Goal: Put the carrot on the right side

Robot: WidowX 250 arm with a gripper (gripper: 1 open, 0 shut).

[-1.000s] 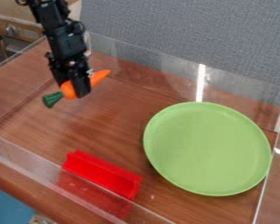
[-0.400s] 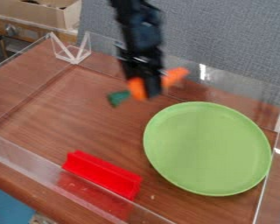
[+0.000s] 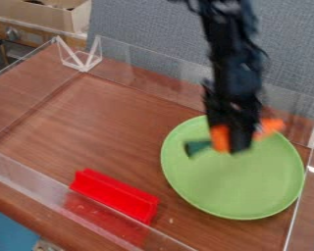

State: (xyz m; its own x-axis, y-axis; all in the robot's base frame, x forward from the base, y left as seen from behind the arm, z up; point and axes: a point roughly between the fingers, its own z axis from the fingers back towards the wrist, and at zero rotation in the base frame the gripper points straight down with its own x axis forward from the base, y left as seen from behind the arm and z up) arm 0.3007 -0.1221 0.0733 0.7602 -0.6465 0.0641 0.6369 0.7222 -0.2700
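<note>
While scanning from the front edge back, first up: red block lying flat on the wooden tabletop, near the clear front wall, well apart from the action. Not part of the job, so best ignored.

Next back, on the right: green plate, sitting flat with nothing resting on it.

Just over the plate's far half hangs the carrot, lying roughly crosswise. Dark green stem end pokes out left and a bit lower, orange tip out to the right. Looks clear of the plate surface, though too blurry to swear to it.

Handling guess: small toy, probably very light and fairly stiff, likely a smooth skin that could slip or pivot if pinched off-centre. Tapered too, so grabbing near the thin tip seems risky. Best taken around the thick middle, which is pretty much how it's held now. Doesn't look fragile, so a short drop onto the plate shouldn't hurt, but might roll a little.

Then the fingers: clamped tight on the carrot's midsection from above, one on each side.

Further back and up, the black arm comes down steeply from the top of the shot, wrist pointing almost straight down. Motion-smeared, so no finer detail.

Behind all that, just the clear back wall.
</note>
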